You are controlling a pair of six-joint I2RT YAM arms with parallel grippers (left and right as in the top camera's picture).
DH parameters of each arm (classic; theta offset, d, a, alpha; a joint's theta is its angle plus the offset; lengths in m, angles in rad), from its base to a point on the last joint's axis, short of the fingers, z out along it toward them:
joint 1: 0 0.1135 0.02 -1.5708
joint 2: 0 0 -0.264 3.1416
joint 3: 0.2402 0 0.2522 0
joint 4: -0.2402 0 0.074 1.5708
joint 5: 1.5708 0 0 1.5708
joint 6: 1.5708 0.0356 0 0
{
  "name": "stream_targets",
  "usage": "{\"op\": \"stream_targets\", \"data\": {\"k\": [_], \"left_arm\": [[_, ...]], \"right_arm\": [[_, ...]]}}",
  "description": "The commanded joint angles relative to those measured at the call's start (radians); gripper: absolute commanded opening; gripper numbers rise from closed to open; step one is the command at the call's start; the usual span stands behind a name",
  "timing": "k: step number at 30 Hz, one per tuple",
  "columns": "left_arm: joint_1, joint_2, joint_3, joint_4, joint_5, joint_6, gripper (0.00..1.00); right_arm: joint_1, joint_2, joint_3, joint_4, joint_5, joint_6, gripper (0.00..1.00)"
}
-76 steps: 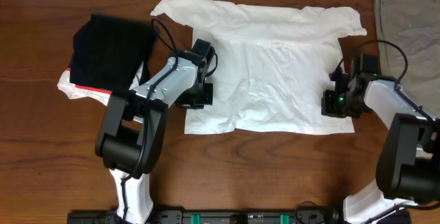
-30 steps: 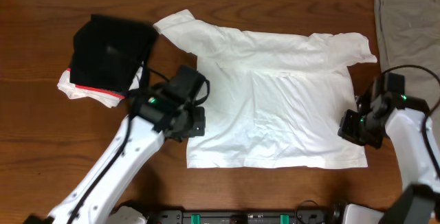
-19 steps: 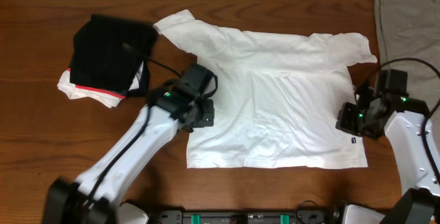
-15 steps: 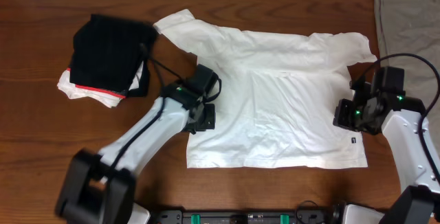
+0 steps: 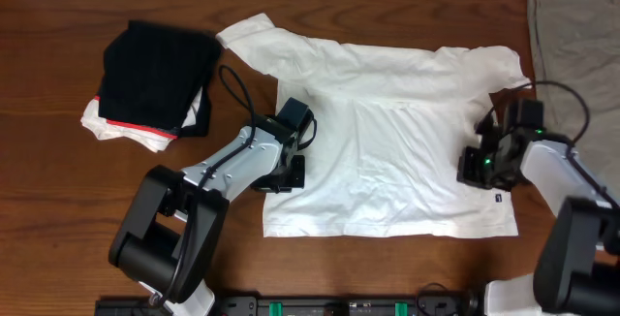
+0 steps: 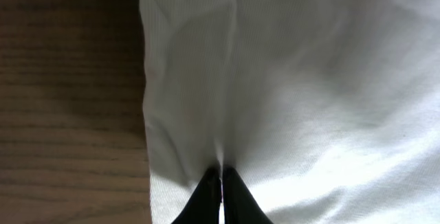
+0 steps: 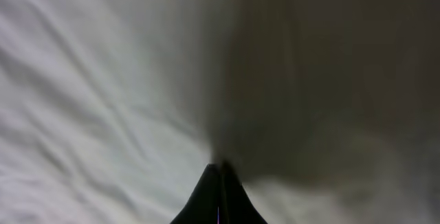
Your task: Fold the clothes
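- On a wooden table (image 5: 58, 209), a black garment (image 5: 155, 69) is laid left, the T-shirt (image 5: 397, 151) spread flat centre, an olive cloth (image 5: 581, 45) right.
- The T-shirt's left edge is under the closed left gripper (image 6: 221, 172), its right side under the closed right gripper (image 7: 220, 165).
- The right gripper is found slightly further inward than a moment before.

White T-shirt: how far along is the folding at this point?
Done: the white T-shirt lies spread flat on the table, sleeves out. In hand: nothing; the left gripper and the right gripper are each shut empty over the fabric near opposite side edges, with creases running into the fingertips. Left: every fold; no part of the shirt is turned over yet.
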State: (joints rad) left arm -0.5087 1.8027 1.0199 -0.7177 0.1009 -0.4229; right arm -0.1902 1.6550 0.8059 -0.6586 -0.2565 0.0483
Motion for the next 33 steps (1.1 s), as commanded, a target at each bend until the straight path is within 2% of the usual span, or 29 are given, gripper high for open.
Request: {"op": "stream_targets", "data": {"k": [1,7,14,23,29,33], "left_arm": [[-0.002,0.021,-0.045,0.025,-0.011,-0.030,0.06],[-0.002,0.021,-0.127,0.022,-0.011,-0.063,0.06],[-0.002,0.021,-0.135,-0.105,-0.011,-0.070,0.06],[-0.003,0.021,-0.143,-0.192,0.005,-0.069,0.06],[-0.032,0.015,-0.154,-0.209,0.039,-0.069,0.06],[-0.048,-0.052,-0.150,-0.225,0.045,-0.069,0.06]], "right_arm": [[0.008,0.065,-0.053,0.038,-0.002,0.006,0.02],[0.006,0.126,-0.061,0.008,0.001,0.011,0.01],[0.006,0.125,-0.061,-0.067,0.051,0.057,0.01],[0.001,0.117,-0.047,-0.199,0.151,0.221,0.01],[0.001,0.052,-0.044,-0.264,0.152,0.220,0.01],[0.001,-0.057,-0.015,-0.334,0.152,0.220,0.01]]}}
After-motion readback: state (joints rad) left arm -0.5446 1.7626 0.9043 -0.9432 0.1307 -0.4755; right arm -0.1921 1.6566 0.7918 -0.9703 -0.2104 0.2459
